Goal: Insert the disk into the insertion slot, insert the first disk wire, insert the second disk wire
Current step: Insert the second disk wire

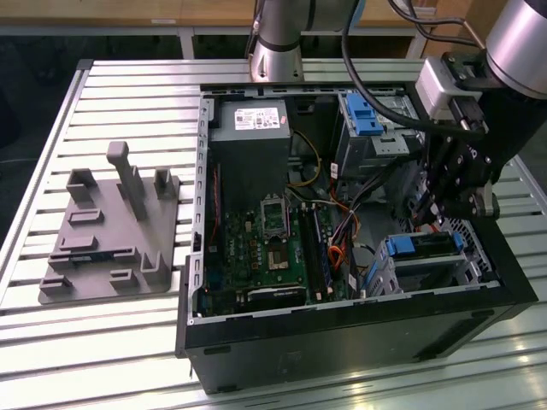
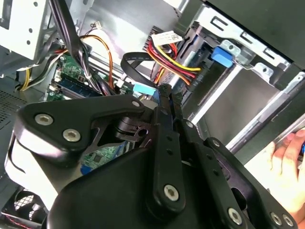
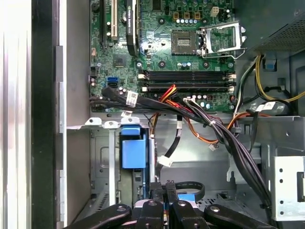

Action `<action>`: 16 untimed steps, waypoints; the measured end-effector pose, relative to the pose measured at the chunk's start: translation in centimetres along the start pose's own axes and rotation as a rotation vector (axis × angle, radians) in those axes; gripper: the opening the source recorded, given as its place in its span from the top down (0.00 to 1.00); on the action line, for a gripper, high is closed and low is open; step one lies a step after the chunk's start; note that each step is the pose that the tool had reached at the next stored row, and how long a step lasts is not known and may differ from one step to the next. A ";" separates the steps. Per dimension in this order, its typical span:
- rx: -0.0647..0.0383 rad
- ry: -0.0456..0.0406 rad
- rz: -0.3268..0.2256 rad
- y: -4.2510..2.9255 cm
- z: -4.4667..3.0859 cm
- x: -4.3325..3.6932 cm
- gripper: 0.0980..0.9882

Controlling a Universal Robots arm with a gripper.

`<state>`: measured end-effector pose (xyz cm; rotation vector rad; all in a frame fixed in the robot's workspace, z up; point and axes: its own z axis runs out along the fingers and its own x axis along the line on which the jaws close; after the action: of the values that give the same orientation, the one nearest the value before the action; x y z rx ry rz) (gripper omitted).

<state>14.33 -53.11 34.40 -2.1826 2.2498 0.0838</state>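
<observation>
In the exterior view, one grey fixture plate (image 1: 107,235) lies at 9 o'clock, well apart from the gripper. One open computer case (image 1: 342,342) fills the middle and the exterior view's right. Inside it are one motherboard (image 1: 273,248) and, at 12 o'clock, one power supply (image 1: 249,128). One tall bay (image 1: 376,128) with a blue latch (image 1: 363,115) stands at 1 o'clock.

One disk (image 1: 425,246) sits at 4 o'clock, lying flat inside the one slot (image 1: 466,269), with its blue carrier end toward the motherboard. The one gripper (image 1: 427,215) hangs just above the disk, at the disk's 12 o'clock, down inside the case.

In both wrist views the fingers (image 3: 172,191) stand together, nearly no gap between them. A light-blue connector (image 2: 145,89) sits right at the fingertips (image 2: 164,95), with a looped black cable (image 2: 133,59) near it. Whether the fingers pinch that connector cannot be told. A bundle of coloured wires (image 2: 167,59) lies just beyond. A person's hand (image 2: 286,157) rests at the case edge.
</observation>
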 end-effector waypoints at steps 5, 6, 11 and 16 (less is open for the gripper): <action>0.000 -0.0070 0.000 -0.07 0.11 0.78 0.95; 0.000 -0.0080 0.001 -0.10 0.15 0.86 0.95; 0.000 -0.0108 0.001 -0.19 0.24 0.90 0.95; 0.000 -0.0110 0.002 -0.20 0.27 0.99 0.95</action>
<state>14.49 -54.09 34.09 -2.1744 2.2467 0.0958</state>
